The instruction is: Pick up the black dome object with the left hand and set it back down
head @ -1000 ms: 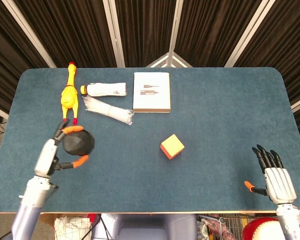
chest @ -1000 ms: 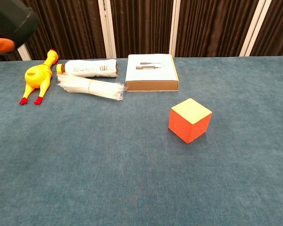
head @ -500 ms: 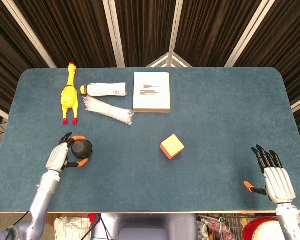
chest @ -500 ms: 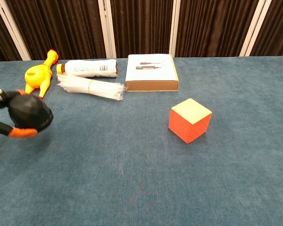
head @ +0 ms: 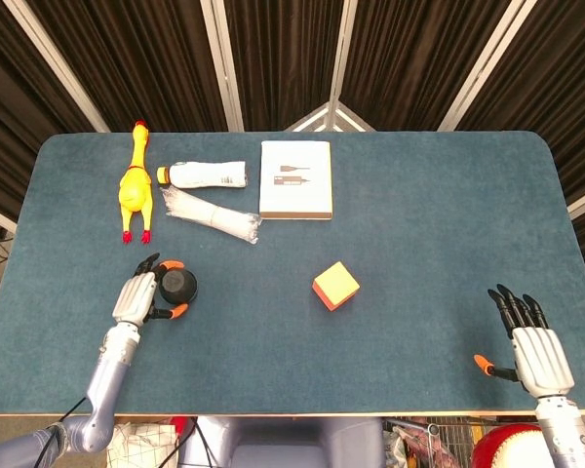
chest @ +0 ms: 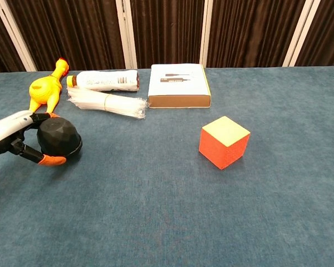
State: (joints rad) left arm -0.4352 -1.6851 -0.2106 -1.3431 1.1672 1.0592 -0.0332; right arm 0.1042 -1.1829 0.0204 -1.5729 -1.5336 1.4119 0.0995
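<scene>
Chest view shows the left hand (chest: 16, 146) at the left edge grasping the black dome object (chest: 59, 138), low on the blue surface (chest: 167, 211). Opening unevenly could nudge it toward the rubber chicken (chest: 44, 89) beyond. Lower right in the head view, the right hand (head: 534, 351) rests released.

No readable text anywhere. The flat white cardboard box (chest: 178, 83) on the blue worktop (chest: 211, 211) carries a small grey line drawing and print too tiny to read; the white plastic bottle (chest: 107, 80) has a dark, illegible label patch.
</scene>
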